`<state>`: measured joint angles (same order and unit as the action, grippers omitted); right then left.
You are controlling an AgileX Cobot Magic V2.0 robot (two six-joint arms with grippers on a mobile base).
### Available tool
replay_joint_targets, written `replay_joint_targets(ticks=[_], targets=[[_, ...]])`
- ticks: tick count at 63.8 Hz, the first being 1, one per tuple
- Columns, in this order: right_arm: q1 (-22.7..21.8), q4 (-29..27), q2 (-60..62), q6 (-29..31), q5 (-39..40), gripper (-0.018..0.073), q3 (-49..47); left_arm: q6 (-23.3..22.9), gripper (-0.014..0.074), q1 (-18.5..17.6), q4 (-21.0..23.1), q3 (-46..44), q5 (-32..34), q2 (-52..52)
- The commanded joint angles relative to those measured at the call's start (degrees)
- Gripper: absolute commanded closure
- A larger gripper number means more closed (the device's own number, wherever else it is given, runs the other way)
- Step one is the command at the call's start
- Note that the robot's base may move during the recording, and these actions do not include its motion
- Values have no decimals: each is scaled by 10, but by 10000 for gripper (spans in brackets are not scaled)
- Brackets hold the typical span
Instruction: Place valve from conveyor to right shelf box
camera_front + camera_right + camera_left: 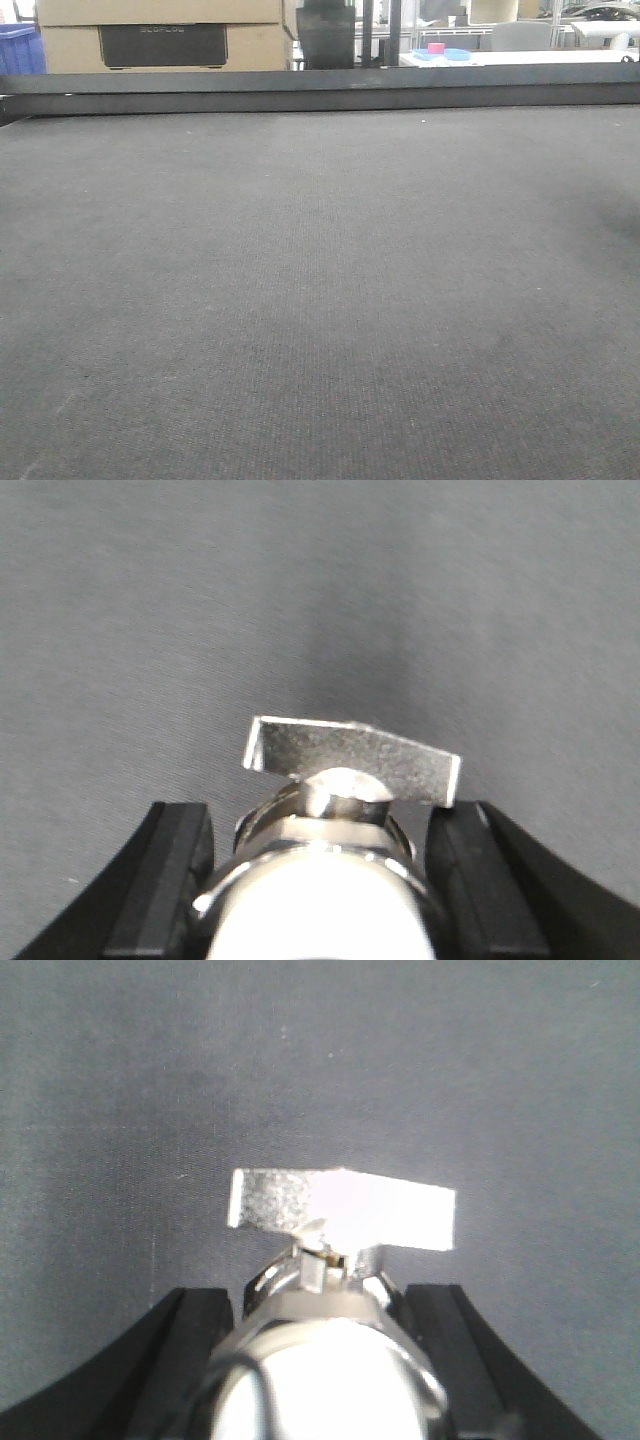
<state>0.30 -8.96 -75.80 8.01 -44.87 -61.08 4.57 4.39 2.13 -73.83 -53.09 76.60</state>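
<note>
Conveyor (320, 300): L gripper (320, 1298) clamps L valve (340, 1210), R gripper (320, 818) R valve (352, 762), axes fwd.

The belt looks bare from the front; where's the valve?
Each wrist view shows one: a valve in the left gripper, a second valve in the right gripper, both over the conveyor.

We count one valve (335, 1300) plus another valve (340, 830) (two in all), one conveyor belt (320, 300), two cardboard boxes (260, 48), one blue bin (20, 50).
</note>
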Motion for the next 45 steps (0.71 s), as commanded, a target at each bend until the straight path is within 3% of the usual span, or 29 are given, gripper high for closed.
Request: replay_joint_targets(ticks=[1, 23, 36, 45], targets=[[-5, -3, 21, 3, 32, 713, 10, -7, 708, -4, -1, 59, 64, -62], [-5, -3, 182, 3, 131, 713, 153, -7, 708, -4, -1, 244, 198, -285], [-5, -3, 285, 3, 147, 713, 168, -7, 708, -4, -1, 269, 221, -366], [-4, -3, 338, 3, 154, 713, 147, -7, 708, -4, -1, 269, 272, -410]])
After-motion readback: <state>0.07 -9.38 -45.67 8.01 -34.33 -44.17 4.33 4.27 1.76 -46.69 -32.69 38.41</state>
